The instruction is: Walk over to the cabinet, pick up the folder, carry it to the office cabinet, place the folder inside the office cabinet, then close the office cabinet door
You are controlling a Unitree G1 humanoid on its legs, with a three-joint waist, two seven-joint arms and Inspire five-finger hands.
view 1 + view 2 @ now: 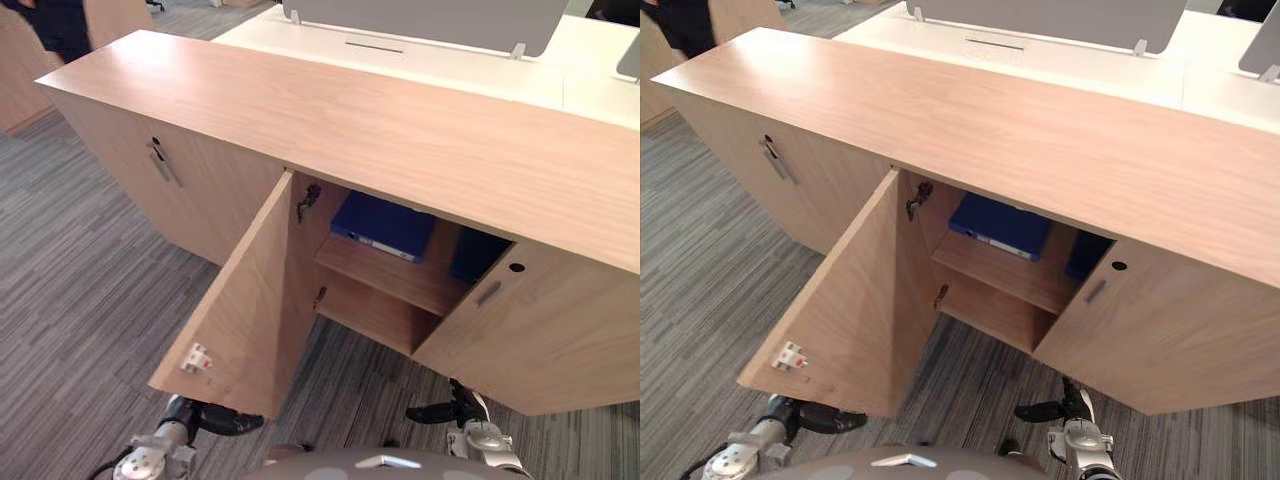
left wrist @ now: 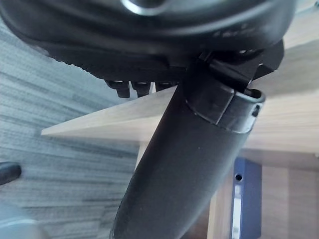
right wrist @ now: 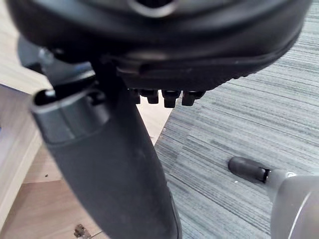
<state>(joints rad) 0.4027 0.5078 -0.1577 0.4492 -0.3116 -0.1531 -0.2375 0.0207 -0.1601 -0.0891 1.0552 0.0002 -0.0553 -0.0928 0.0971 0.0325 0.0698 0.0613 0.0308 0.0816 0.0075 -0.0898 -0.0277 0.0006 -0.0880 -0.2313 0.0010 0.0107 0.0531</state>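
Observation:
A blue folder lies flat on the upper shelf inside the low wooden office cabinet; its spine also shows in the left wrist view. The cabinet's left door stands wide open and the right door is shut. Another dark blue item sits behind the right door. My left hand hangs low beneath the open left door, fingers relaxed and empty. In front of the right door my right hand is also low, open and holding nothing.
A closed cabinet door with a metal handle lies further left. Behind the cabinet stands a white desk with a grey divider panel. A person stands at the far left. Grey carpet surrounds the cabinet.

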